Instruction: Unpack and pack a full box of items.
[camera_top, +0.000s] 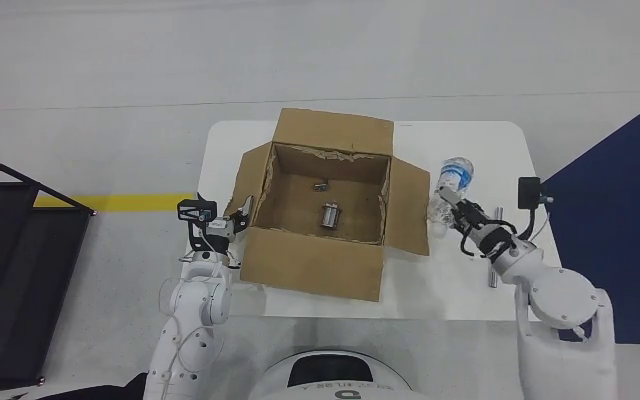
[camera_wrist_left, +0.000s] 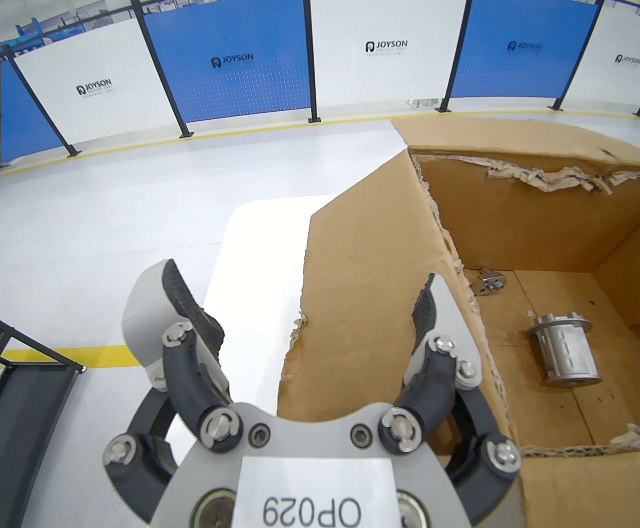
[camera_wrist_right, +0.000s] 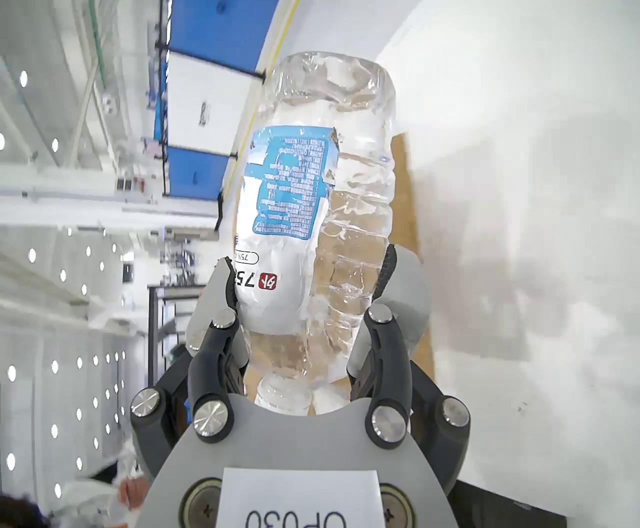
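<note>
Holding two items: the cardboard box (camera_top: 325, 150) sits open in the middle of the white table (camera_top: 440, 295), all four flaps folded outward.

- Box: brown corrugated board, square-cornered, with ragged torn paper along the inner rim (camera_wrist_left: 545, 175).
- On the box floor, near the middle: a metal cylinder (camera_top: 331, 215) (camera_wrist_left: 567, 350), dull silver, flanged at both ends, the far flange notched.
- Closer to the far wall, apart from the cylinder: a small metal bracket (camera_top: 320, 185) (camera_wrist_left: 487, 281), bright and blocky. Detail too small to make out.

Water bottle (camera_top: 455, 178) (camera_wrist_right: 320, 210): clear ribbed plastic, dented and crinkled, with a blue-and-white label. It is outside the box, just beyond the right flap. The right gripper (camera_top: 455, 208) (camera_wrist_right: 310, 262) has both fingers clamped on the bottle's upper body, white cap toward the palm, base pointing away from the robot.

Left gripper (camera_top: 238, 215) (camera_wrist_left: 300, 280): at the box's left side, fingers spread wide, grasping nothing. The raised left flap runs between the two ridged black pads (camera_wrist_left: 192, 305); contact with the board cannot be told.

On the table beside the right arm lies a long silver metal rod (camera_top: 492, 279), well apart from the box.
</note>
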